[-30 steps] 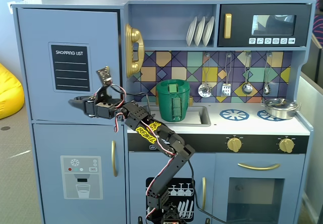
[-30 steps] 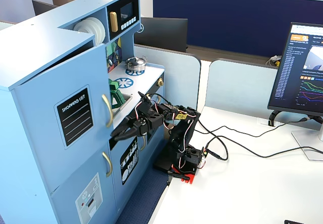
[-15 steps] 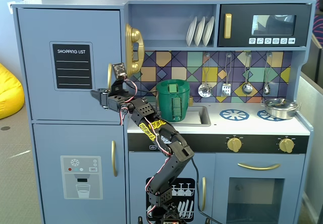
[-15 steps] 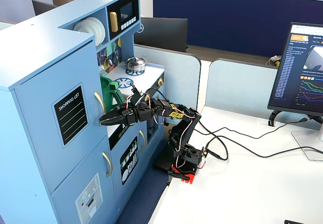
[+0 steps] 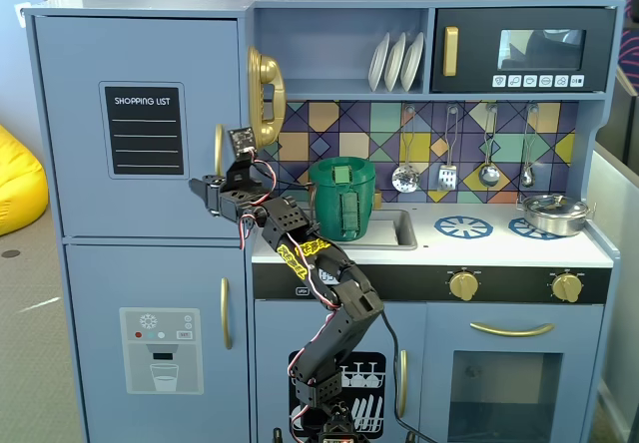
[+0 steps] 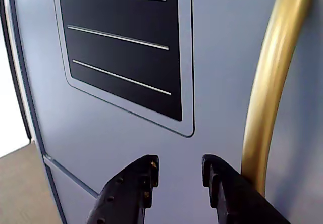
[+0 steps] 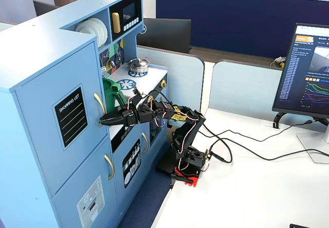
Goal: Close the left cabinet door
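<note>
In a fixed view, the left cabinet door [image 5: 137,114] fills the upper left of the toy kitchen and looks flush with its frame, so probably shut. It faces out toward the arm, its long axis upright, its gold handle [image 5: 218,151] on the right edge. The gripper [image 6: 179,169] sits just off the panel left of that handle, jaws slightly parted, holding nothing. Pushing further could snag the right finger [image 6: 222,183] behind the handle or strain the arm.

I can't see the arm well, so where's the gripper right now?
In the wrist view, the gripper is open against the left cabinet door, below the chalkboard panel, left of the gold handle.
</note>
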